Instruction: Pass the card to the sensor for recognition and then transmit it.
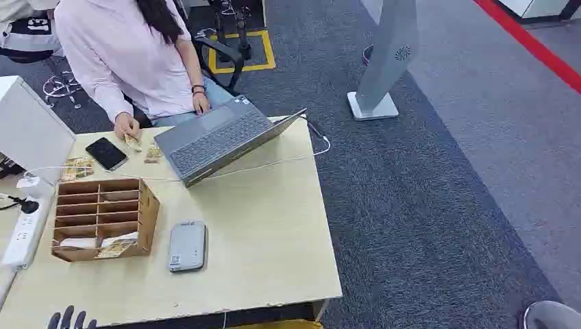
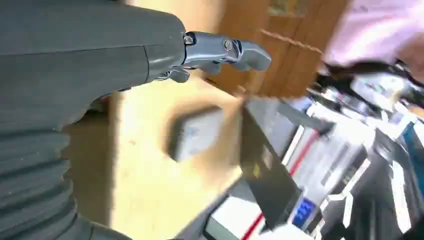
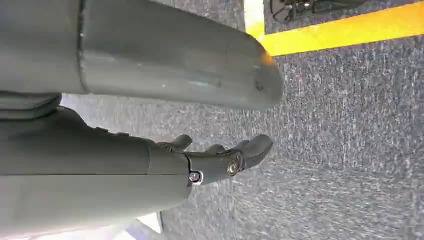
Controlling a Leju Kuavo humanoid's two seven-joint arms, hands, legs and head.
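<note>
Left hand (image 1: 68, 319): empty, fingers apart, table's (image 1: 274, 226) near edge. Reach toward 1 o'clock, wooden card rack (image 1: 103, 218); cards probably bottom slots. Right hand (image 3: 220, 157): empty, hanging.

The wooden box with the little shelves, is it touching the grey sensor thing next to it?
Apart. In the head view, a strip of bare tabletop shows between the wooden box and the grey sensor.

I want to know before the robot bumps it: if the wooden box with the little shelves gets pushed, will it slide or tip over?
The wooden box would probably slide rather than tip, since it sits low and wide on the smooth table. It looks like thin wood, so likely light. The cards in its bottom slots might slip out.
</note>
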